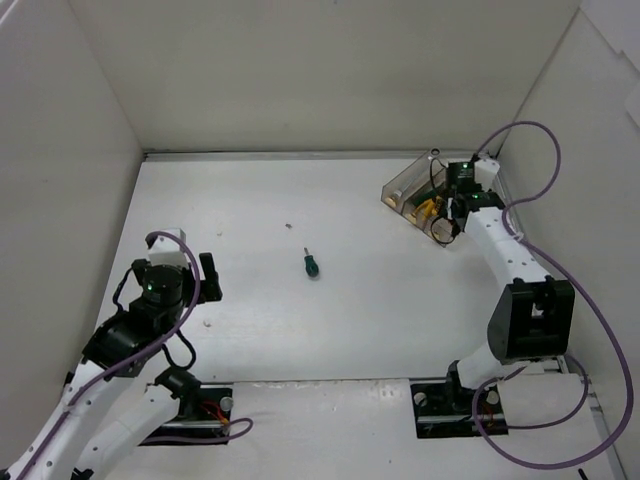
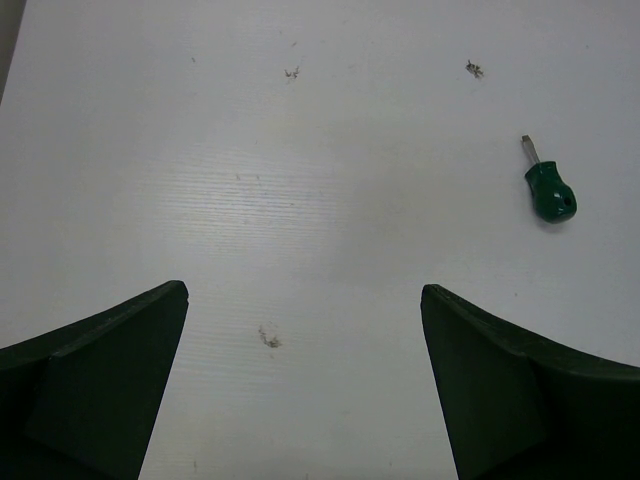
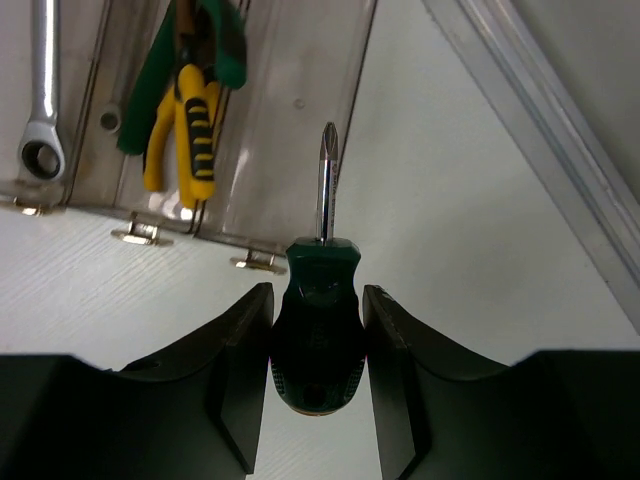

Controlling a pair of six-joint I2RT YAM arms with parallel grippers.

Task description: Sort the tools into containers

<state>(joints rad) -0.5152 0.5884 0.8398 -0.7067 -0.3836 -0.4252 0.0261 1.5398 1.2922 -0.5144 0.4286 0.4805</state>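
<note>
Left gripper (image 2: 305,300): hovered over the near-left part of the desk (image 1: 380,320), jaws spread wide with nothing between them

Loose screwdriver (image 1: 311,265): lay flat near the middle of the desk, well apart from both arms and from the tray; a stubby tool with a green handle

Its axis: ran roughly from near edge to far edge, blade towards the far edge and leaning slightly left, handle towards the near edge

Right gripper (image 3: 318,300): reached out to the far-right corner, jaws closed narrow on the green handle of the held screwdriver (image 3: 320,330)

Held screwdriver's axis: in line with the fingers, cross-head tip pointing away from the wrist and over the tray's empty right-hand compartment, handle short of the latched end wall; shaft nearly parallel to that compartment's length

Tray (image 3: 300,100): clear and brownish, in the far-right corner, set at an angle to the desk edges

Contents: a wrench (image 3: 42,90) in one compartment, green-handled pliers (image 3: 228,45) and yellow-handled pliers (image 3: 185,130) together in the next

Step in hand: by my reading, placing the held screwdriver in the tray

Next move: likely carry it further over the empty compartment, lower it lengthwise and let go, then fetch the loose one
</note>
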